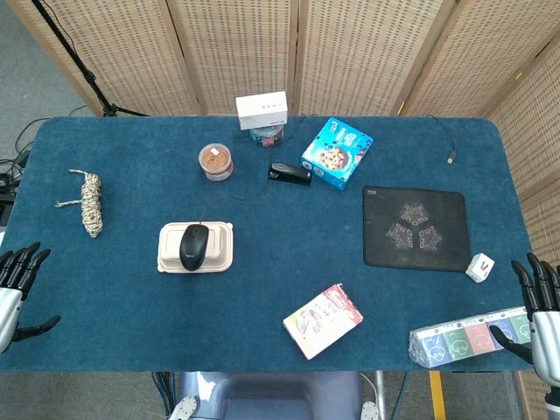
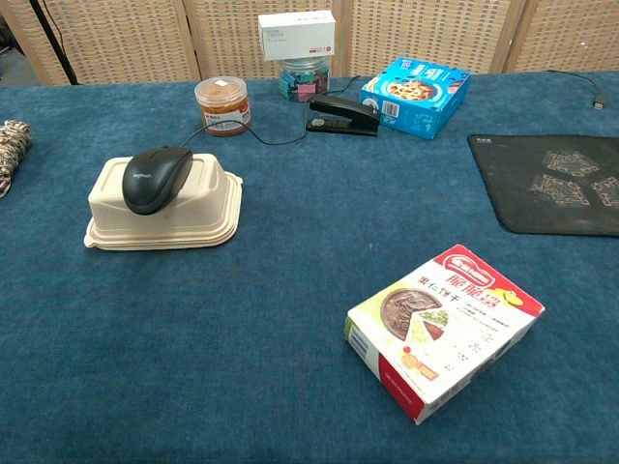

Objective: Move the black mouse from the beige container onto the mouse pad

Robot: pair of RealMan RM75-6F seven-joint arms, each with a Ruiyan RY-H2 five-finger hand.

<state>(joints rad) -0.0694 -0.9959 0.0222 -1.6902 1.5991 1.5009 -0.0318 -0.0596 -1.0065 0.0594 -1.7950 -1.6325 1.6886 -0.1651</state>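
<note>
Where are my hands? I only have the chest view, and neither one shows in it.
Observer: Your left hand is at the near left edge of the table, fingers apart, holding nothing.
Operator: And the right?
Observer: The right hand is at the near right edge, fingers also apart and empty, next to the end of a strip of packets.
Operator: The mouse pad is cut off for me. Is anything on it?
Observer: Nothing lies on the mouse pad. A small white cube sits just off its near right corner.
</note>
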